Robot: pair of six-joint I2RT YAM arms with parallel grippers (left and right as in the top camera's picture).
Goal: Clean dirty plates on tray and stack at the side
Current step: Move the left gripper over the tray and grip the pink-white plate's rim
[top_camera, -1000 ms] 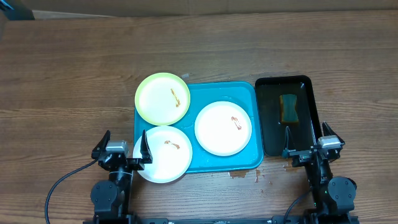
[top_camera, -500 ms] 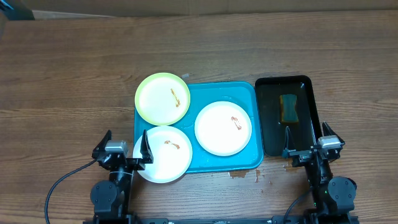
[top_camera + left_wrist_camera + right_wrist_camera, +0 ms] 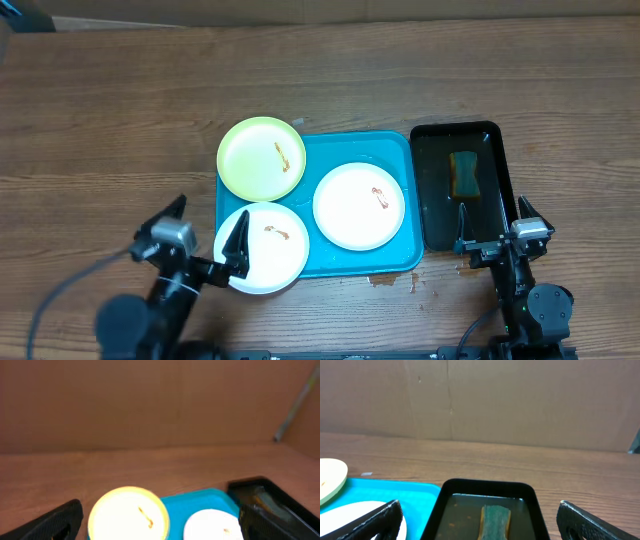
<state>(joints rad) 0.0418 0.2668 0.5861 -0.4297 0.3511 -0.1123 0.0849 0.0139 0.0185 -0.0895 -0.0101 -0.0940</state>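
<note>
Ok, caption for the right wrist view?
Open right gripper faces green rectangular sponge in black plastic tray beside turquoise rectangular plastic tray.

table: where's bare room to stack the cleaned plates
Bare table left of the yellow-green plate, and all along the far side beyond the turquoise tray and black tray. Crowded: the turquoise tray itself.

No readable text, label or number anywhere — none.
</note>
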